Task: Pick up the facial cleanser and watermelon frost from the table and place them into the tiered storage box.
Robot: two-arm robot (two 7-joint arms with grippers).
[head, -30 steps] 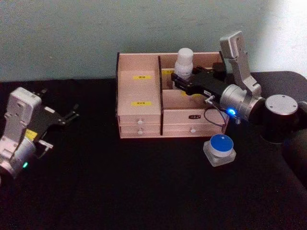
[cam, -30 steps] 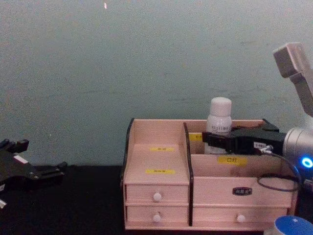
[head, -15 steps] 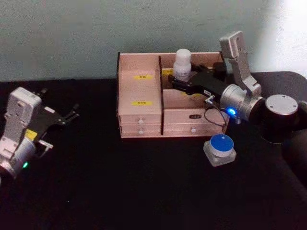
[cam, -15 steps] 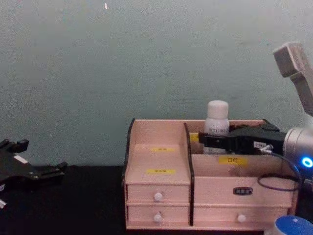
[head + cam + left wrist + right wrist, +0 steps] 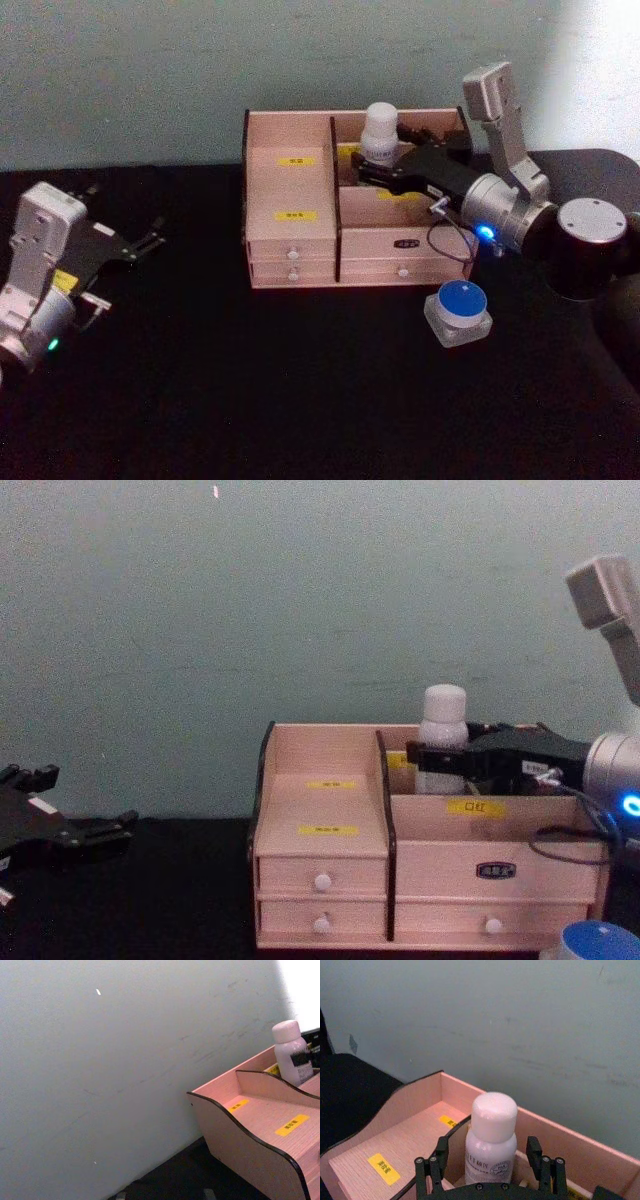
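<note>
Right end effector (image 5: 488, 1152) reaches in from the right over the tiered storage box (image 5: 290, 190) and straddles the facial cleanser (image 5: 381, 128). On my wrist feed I see a gap between the bottle and each finger, so it is released, not clamping. The cleanser stands upright in the rear right compartment, just right of the black divider. Its long axis is vertical, the rounded cap points up, and the grey lettering faces the right wrist camera. From the chest camera its cap and shoulder rise above the box's back wall.

I see the watermelon frost (image 5: 458, 311) on the table (image 5: 250, 380), blue lid up, near the box's front right corner but apart from it and below the right arm. The box's back sits close to the grey-green wall (image 5: 300, 600), so there is little room behind. In front of the drawers and out to the left, the black table lies open.

Left end effector (image 5: 150, 238) is parked over the table's left side, well apart from the box; it is released.
</note>
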